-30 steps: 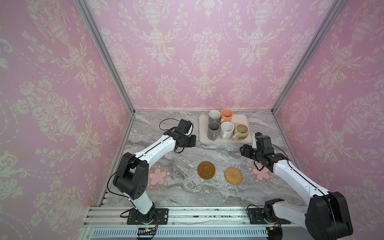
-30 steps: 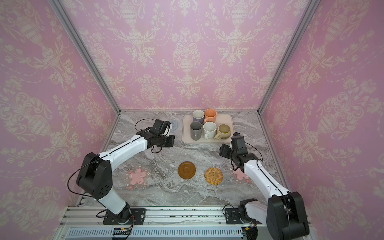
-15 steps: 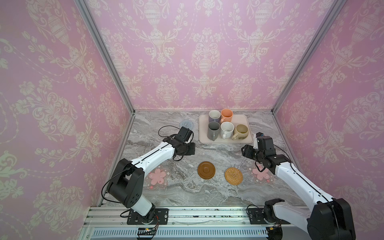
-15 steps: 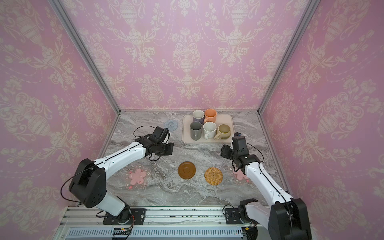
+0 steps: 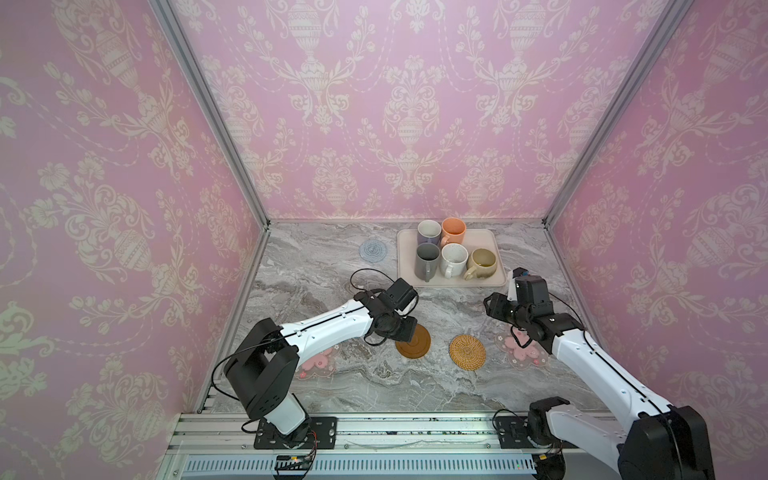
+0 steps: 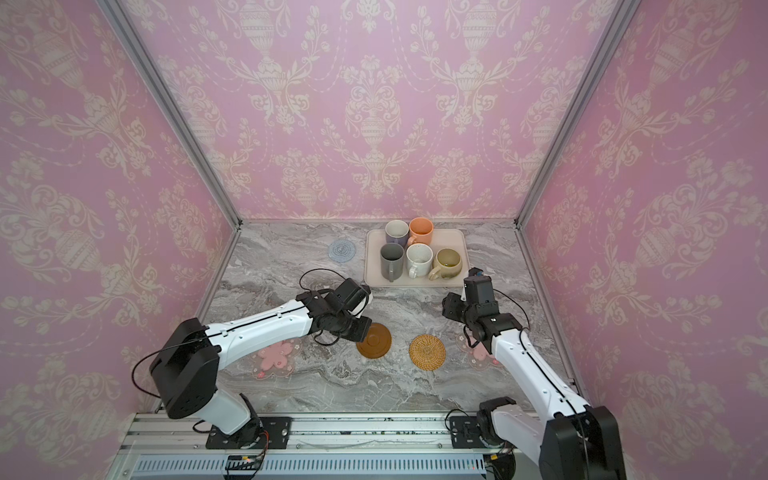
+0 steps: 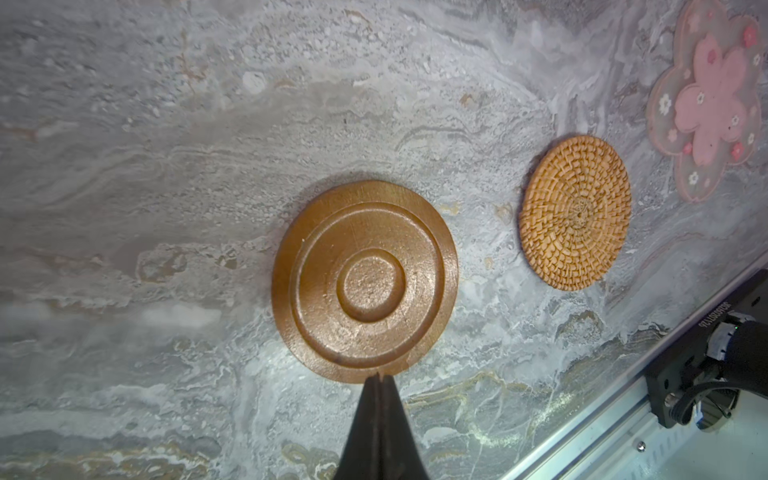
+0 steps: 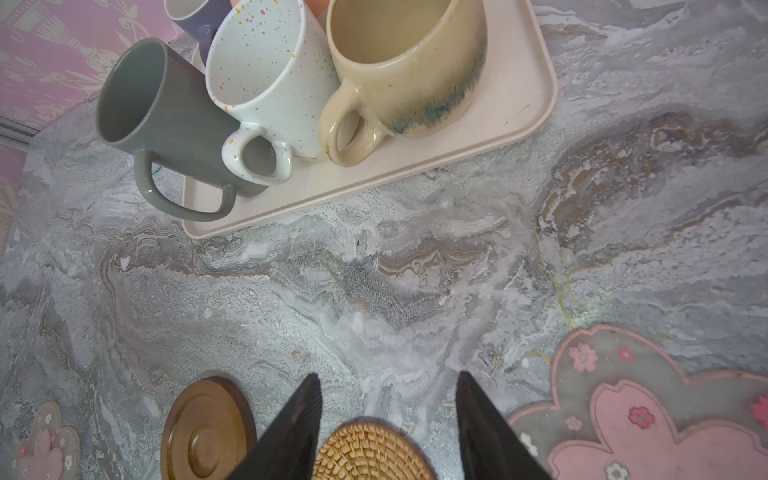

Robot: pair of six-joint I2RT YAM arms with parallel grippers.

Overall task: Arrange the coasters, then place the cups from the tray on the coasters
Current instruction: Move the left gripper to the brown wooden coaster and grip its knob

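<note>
Left gripper [image 7: 380, 376] clenched, empty, tips at brown disc coaster [image 7: 365, 282] rim; rattan coaster [image 5: 467, 351] at its 3 o'clock. Nudge slowly, tips low. Right gripper [image 8: 387, 376] part-open, empty. Blue woven coaster [image 5: 372, 250] at 9 o'clock of tray [image 5: 482, 241].

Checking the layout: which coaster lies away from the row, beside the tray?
The light-blue woven coaster, at the back left of the tray; the brown coaster, rattan coaster and two flower coasters line up nearer the front.

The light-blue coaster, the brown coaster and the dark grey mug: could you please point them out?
light-blue coaster [image 5: 372, 250], in a top view, its centre.
brown coaster [image 7: 370, 286], left wrist view, its central disc.
dark grey mug [image 8: 189, 135], right wrist view, its outer wall.
</note>
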